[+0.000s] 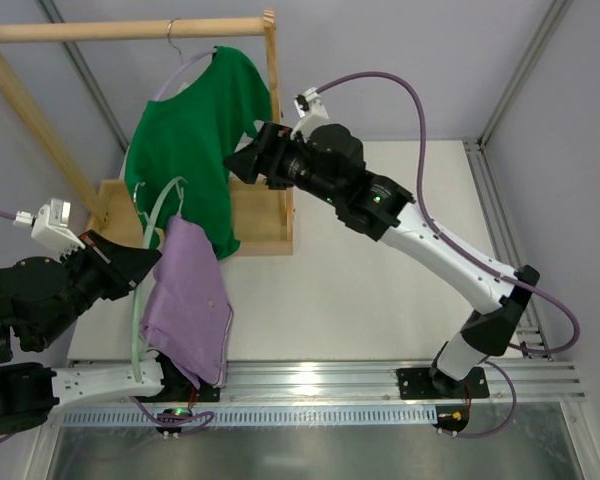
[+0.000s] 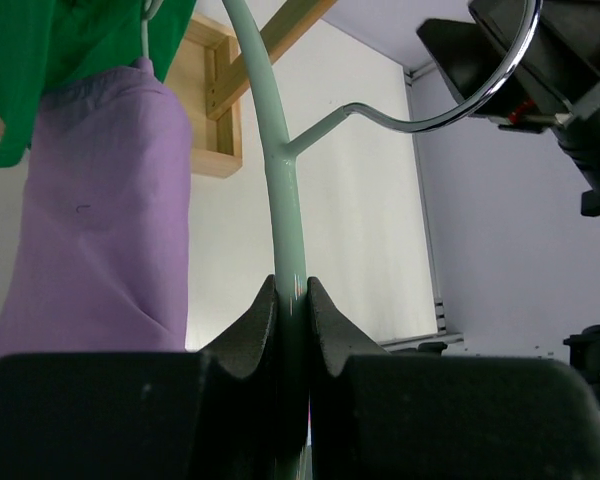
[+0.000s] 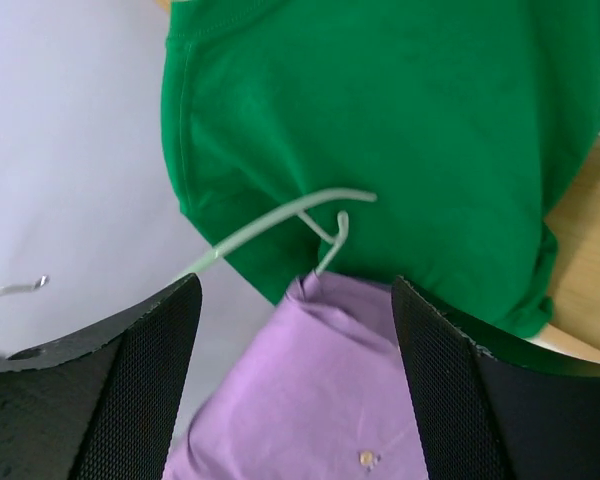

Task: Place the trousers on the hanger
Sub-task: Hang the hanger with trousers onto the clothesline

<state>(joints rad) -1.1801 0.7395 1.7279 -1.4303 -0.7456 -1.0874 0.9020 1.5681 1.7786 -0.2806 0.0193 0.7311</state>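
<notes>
The left claw (image 2: pixel 292 290) is clamped on the hanger (image 2: pixel 283 170), which looks thin, stiff and probably slick. The trousers (image 1: pixel 188 300) hang over it, soft, light and apt to slide, so pinch them near the fold. The right claw (image 3: pixel 295 285) gapes beside the green top (image 1: pixel 190 130).

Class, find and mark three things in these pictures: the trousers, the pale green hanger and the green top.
trousers (image 1: pixel 185 300), top view, middle of the hanging purple cloth.
hanger (image 2: pixel 284 200), left wrist view, on its straight pale stem.
green top (image 3: pixel 400 110), right wrist view, middle of the cloth.
</notes>
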